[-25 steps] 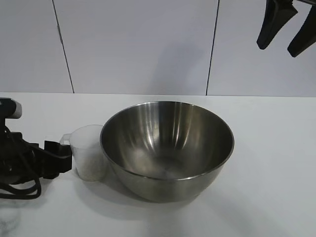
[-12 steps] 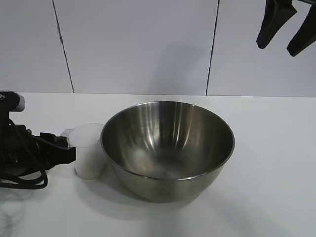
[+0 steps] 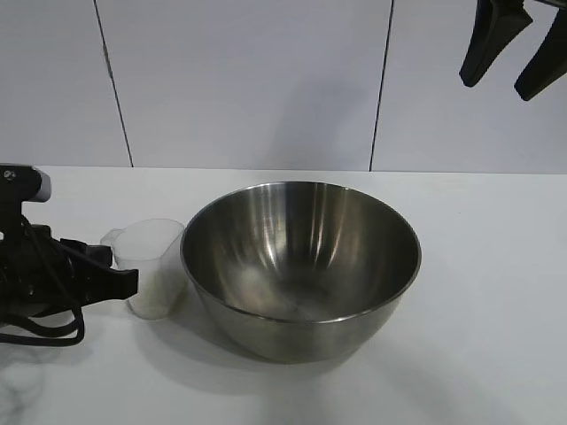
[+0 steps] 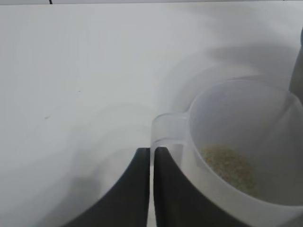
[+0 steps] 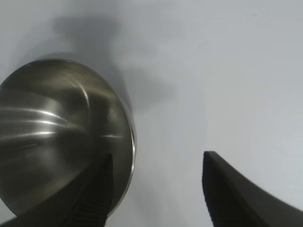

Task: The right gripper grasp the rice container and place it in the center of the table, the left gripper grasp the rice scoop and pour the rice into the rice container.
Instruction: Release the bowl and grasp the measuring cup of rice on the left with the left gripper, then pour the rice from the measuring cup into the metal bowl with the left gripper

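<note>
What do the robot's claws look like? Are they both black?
Yes. The left claw has black tapered fingers on a bulky black body with looping black cables and a black cylindrical part on top. The right claw shows two black wedge-shaped fingers that narrow toward the tips.

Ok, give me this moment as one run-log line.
left hand: shut on rice scoop handle | scoop: on table, rice inside | right hand: open, raised | steel bowl: centre, empty

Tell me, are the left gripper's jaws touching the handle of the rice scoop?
Touching. In the left wrist view, the left gripper has its jaws shut on the thin handle of the rice scoop, with no gap on either side.
</note>
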Motion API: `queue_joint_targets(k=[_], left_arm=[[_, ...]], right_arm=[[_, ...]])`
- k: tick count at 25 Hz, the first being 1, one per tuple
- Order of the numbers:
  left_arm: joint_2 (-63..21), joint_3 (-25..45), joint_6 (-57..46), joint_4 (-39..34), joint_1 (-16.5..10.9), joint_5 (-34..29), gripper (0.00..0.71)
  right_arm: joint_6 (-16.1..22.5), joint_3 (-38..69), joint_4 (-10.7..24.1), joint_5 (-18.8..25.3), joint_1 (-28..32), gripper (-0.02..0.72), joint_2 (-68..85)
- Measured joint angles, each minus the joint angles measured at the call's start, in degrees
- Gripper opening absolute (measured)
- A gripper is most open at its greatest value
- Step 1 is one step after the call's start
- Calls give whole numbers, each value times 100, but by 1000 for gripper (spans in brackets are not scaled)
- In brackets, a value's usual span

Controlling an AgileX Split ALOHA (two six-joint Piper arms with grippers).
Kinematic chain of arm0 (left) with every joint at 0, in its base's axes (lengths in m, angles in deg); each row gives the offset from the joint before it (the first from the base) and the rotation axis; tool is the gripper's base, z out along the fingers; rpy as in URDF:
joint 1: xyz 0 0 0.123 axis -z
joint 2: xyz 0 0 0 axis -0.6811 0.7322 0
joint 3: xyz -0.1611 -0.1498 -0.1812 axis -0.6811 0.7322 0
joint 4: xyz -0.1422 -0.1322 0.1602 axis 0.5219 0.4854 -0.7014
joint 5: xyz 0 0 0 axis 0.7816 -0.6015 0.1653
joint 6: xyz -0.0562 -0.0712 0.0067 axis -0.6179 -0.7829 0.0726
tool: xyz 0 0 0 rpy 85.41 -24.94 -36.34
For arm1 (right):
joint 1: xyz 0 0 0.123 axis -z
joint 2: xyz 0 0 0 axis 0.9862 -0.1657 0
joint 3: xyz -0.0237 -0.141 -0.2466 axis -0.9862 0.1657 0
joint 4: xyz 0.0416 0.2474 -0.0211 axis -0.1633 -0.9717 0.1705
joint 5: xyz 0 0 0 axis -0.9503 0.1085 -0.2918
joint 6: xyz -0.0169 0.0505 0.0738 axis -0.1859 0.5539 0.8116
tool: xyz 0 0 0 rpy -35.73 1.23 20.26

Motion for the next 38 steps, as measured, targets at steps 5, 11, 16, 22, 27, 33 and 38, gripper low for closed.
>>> queue_joint_targets(k=[5,11,16,22,27,33,38], left_arm=[[-7,75,0,0,0,0,8],[-25,297,-14,0,0,90,8],[-169,316,-58,-6,0,8,8],[-631,336,-53,-6,0,-18,7],[-884,336,115,-6,-28,-18,7],[-1411,336,174,-475,-555,-67,7],[-2109,336,174,-1063,-898,-720,6]], right_arm=[[0,0,0,-15,0,391,0],[0,0,0,-45,0,391,0],[0,0,0,-45,0,391,0],[0,0,0,-45,0,391,0],[0,0,0,-50,0,391,0],[0,0,0,-50,0,391,0],[0,0,0,-63,0,391,0]])
